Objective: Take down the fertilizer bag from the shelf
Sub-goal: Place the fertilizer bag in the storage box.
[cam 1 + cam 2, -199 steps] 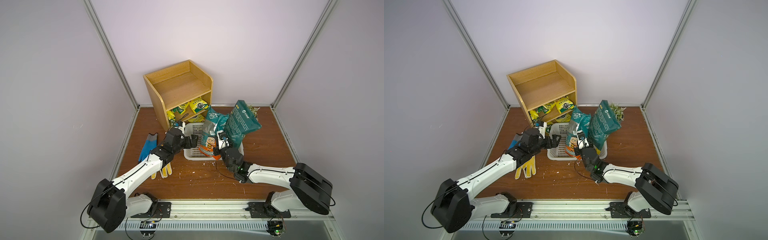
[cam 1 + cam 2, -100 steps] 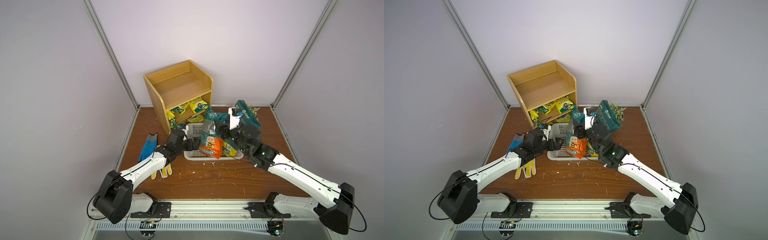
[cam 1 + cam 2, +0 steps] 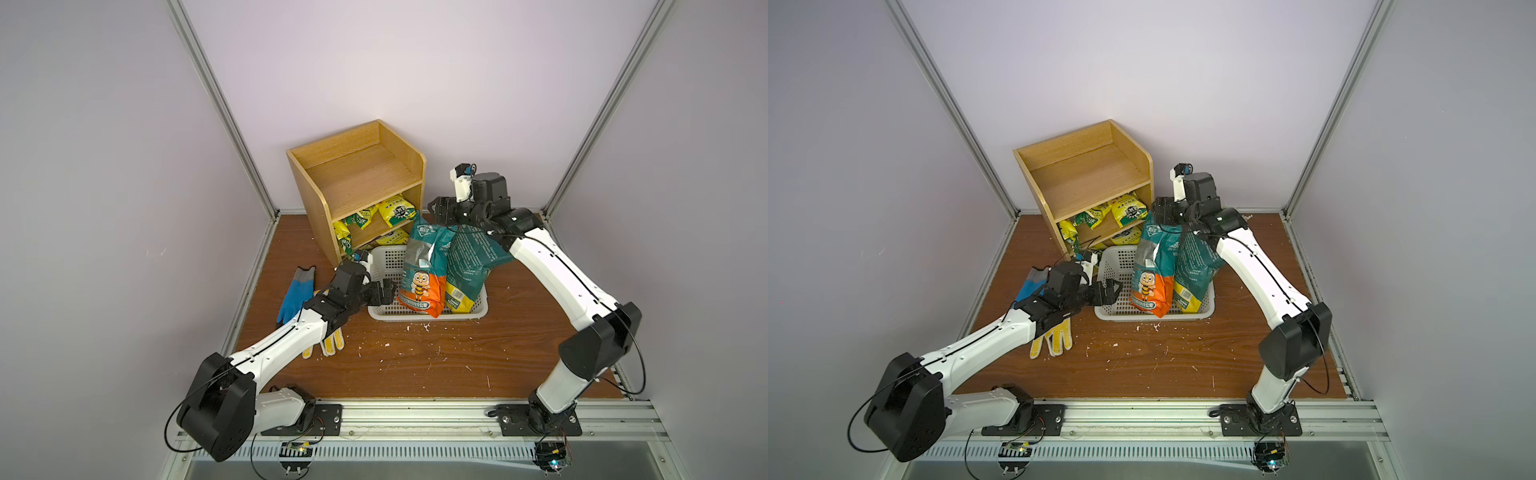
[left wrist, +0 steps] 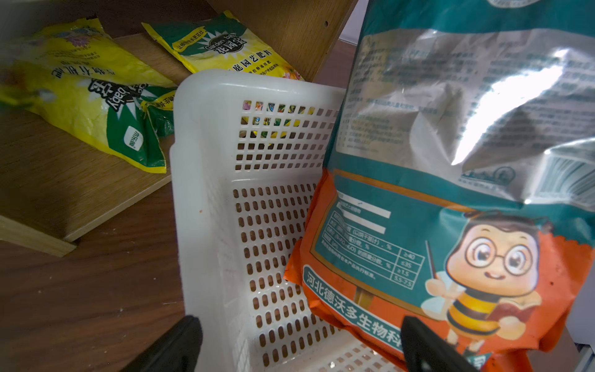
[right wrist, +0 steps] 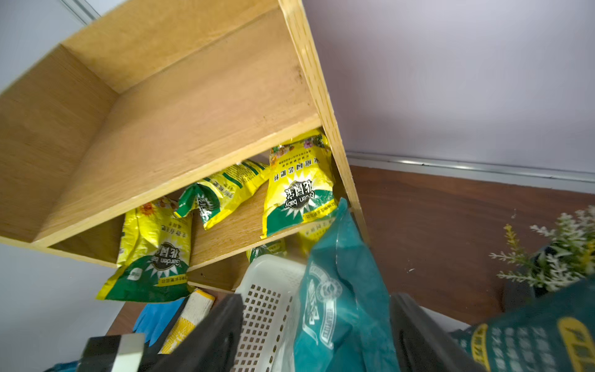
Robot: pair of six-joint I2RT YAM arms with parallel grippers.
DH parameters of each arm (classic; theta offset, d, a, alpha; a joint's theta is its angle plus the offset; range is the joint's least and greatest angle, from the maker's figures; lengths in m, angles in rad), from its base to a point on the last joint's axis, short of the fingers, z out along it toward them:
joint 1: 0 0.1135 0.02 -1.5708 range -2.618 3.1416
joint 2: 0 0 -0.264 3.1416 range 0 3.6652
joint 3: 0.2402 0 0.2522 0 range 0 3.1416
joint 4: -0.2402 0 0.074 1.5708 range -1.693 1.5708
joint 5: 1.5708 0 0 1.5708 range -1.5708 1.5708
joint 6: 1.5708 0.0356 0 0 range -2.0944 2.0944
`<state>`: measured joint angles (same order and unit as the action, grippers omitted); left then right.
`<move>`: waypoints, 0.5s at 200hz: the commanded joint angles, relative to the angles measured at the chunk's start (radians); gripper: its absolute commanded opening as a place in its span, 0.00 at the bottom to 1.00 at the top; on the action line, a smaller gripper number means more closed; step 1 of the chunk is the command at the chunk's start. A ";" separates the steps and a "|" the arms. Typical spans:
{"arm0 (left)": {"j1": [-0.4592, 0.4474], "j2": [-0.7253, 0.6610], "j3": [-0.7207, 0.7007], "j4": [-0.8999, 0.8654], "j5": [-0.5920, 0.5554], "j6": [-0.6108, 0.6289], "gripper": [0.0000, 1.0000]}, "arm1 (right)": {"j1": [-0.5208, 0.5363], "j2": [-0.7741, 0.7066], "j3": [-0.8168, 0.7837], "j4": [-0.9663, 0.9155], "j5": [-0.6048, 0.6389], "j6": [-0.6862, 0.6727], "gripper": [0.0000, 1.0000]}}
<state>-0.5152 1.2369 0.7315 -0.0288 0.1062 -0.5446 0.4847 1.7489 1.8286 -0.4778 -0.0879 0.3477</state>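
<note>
The wooden shelf [image 3: 357,183] [image 3: 1084,178] stands at the back with its top tier bare. Yellow-green fertilizer bags [image 3: 397,210] [image 5: 299,193] [image 4: 96,96] lie on its lower tiers. Two large bags stand in the white basket [image 3: 415,318] [image 3: 1113,266]: a teal-and-orange bee bag [image 3: 424,274] [image 4: 450,257] and a darker teal bag with a yellow bottom [image 3: 469,266] [image 3: 1196,266]. My right gripper [image 3: 434,212] [image 5: 317,331] hangs open over the bee bag's top edge, with both fingers apart from it. My left gripper [image 3: 384,291] [image 4: 299,348] is open astride the basket's near left corner.
A blue glove [image 3: 297,293] and a yellow-dotted glove [image 3: 330,343] lie left of the basket, under my left arm. A small plant [image 5: 557,254] sits behind the bags. The shelf's side panel is close to my right gripper. White crumbs dot the brown table.
My right arm has risen from low at the basket's front to above the bags, and its jaws have opened. The dark teal bag has sunk lower into the basket. My left arm has shifted only slightly.
</note>
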 commanded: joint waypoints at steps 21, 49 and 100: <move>0.006 -0.031 -0.035 -0.049 -0.057 0.033 1.00 | 0.000 0.064 0.028 -0.148 -0.044 -0.004 0.76; 0.006 -0.028 -0.041 -0.049 -0.063 0.038 1.00 | 0.009 0.036 -0.057 -0.158 -0.004 -0.006 0.74; 0.006 -0.012 -0.037 -0.031 -0.056 0.021 1.00 | 0.021 -0.062 -0.244 -0.120 0.017 0.004 0.21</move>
<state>-0.5152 1.2182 0.6945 -0.0639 0.0624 -0.5240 0.4923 1.7439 1.6432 -0.5632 -0.0624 0.3374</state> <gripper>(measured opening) 0.995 0.366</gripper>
